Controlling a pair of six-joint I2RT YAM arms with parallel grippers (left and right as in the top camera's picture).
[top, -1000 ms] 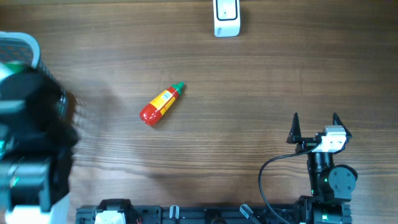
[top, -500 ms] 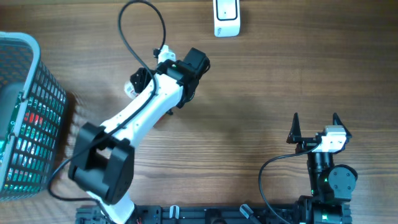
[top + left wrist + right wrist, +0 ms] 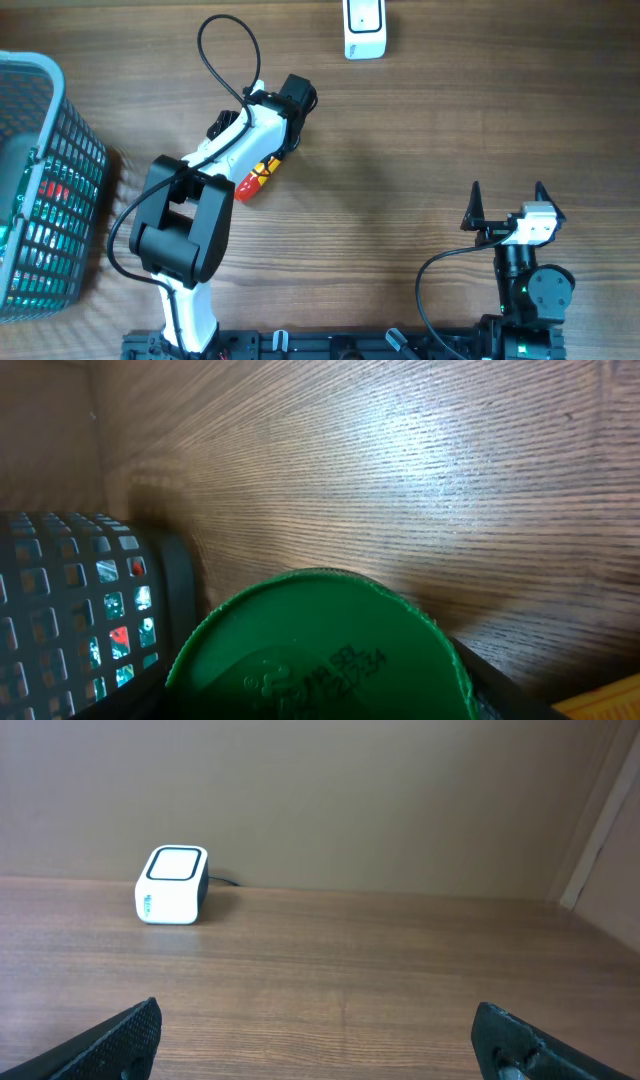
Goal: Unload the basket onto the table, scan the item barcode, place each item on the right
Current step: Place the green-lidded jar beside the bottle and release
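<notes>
**Q:** Overhead view: which step is in hand?
**A:** The set-down of a green-capped item from the basket, apparently. The left gripper (image 3: pixel 287 128) sits over the cap end of the sauce bottle (image 3: pixel 252 178). The bottle lies on the desk (image 3: pixel 420 130), well apart from the barcode scanner (image 3: pixel 364 30). The right gripper (image 3: pixel 507 195) rests aside, jaws wide open and empty.

**Q:** Left wrist view?
**A:** The green cap (image 3: pixel 320 650) fills the foreground, with the wire basket (image 3: pixel 60 610) behind. The left jaws clamp the green-capped item.

**Q:** Right wrist view, and the next move?
**A:** The scanner stands ahead. The next move likely calls for the left jaws to open and let go of the green-capped item on the desk.
</notes>
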